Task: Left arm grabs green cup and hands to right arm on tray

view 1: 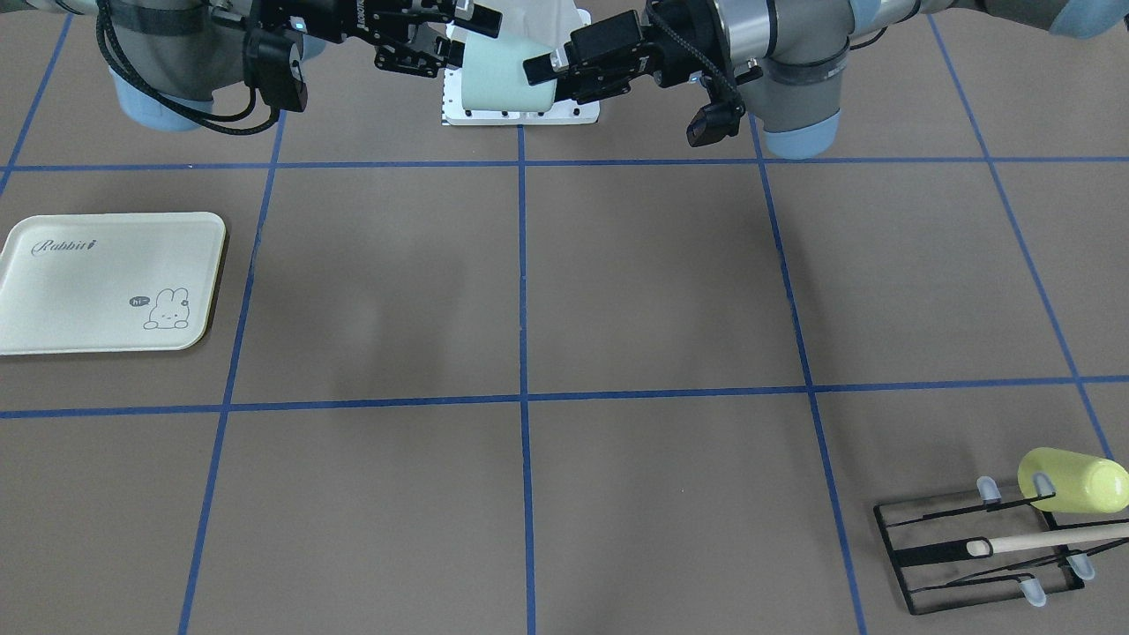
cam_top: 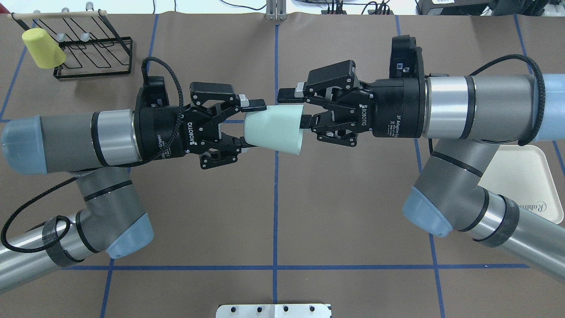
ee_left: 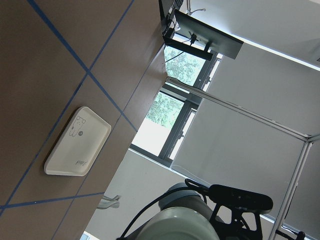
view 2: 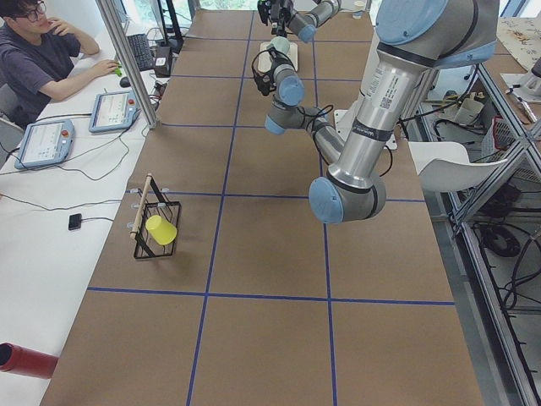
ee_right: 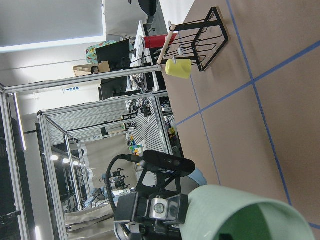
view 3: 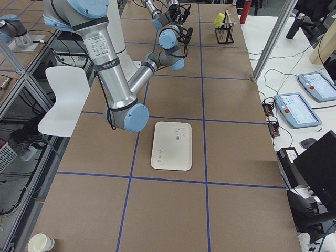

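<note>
Left gripper: pinching the narrow base of the green cup, with one finger above it and one below it, just left of centre in the overhead view.
Right gripper: spread. It reaches in from the right of the overhead view and straddles the cup's rim, with one finger over the outside of the wall and the other at the open mouth. Whether either pad touches the plastic cannot be told.
Green cup: clear of the table and lying on its side between the two grippers, mouth towards the right gripper. In the front-facing view it sits at top centre.
Tray: at the left edge of the front-facing view with nothing on it, well apart from the cup. In the overhead view it shows at the right edge, partly covered by the right arm.
Black wire rack: lower right corner of the front-facing view, with a yellow-green cup hung on it. Neither belongs to this task.
Step in hand: the mid-air hand-over. The receiving gripper looks to be in place, but its grip does not appear made.
Next move: the right jaws should probably close on the cup's wall first. Only then should the left gripper let go and back away, leaving the right arm to carry the cup to the tray.
Risk: a pinch on one thin, tapered wall may let the cup swing once the left gripper releases it.
</note>
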Tool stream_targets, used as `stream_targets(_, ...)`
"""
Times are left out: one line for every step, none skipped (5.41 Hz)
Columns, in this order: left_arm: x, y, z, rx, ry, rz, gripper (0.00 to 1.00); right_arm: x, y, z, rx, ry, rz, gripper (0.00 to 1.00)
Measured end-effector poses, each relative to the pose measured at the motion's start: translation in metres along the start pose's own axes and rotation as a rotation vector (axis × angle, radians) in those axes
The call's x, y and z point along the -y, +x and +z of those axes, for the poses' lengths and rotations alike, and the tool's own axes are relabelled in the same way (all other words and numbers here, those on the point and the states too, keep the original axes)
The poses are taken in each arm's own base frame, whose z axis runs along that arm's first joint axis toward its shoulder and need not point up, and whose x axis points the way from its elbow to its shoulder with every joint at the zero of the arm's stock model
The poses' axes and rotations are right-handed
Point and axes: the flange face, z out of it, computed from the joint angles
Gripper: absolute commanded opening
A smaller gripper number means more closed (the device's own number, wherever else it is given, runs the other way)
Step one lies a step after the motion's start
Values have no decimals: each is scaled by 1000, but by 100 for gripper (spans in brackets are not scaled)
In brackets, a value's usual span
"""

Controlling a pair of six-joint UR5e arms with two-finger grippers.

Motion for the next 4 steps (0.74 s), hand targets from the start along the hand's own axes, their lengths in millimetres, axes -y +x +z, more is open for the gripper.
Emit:
stream_targets(-1, 0, 0, -1, -1, 0, 0, -1, 2, 2, -9, 0, -3, 37)
stream_targets(-1, 1, 0, -2, -2, 0, 0, -2, 4, 3, -14, -1, -7, 26)
stream_targets(-2, 1, 0, -3, -3, 1, 14, -2, 4, 3, -17, -3, -9, 0)
stream_targets(-1, 2, -1, -4, -2, 1, 99, -3, 4, 1, -16, -6, -10, 0)
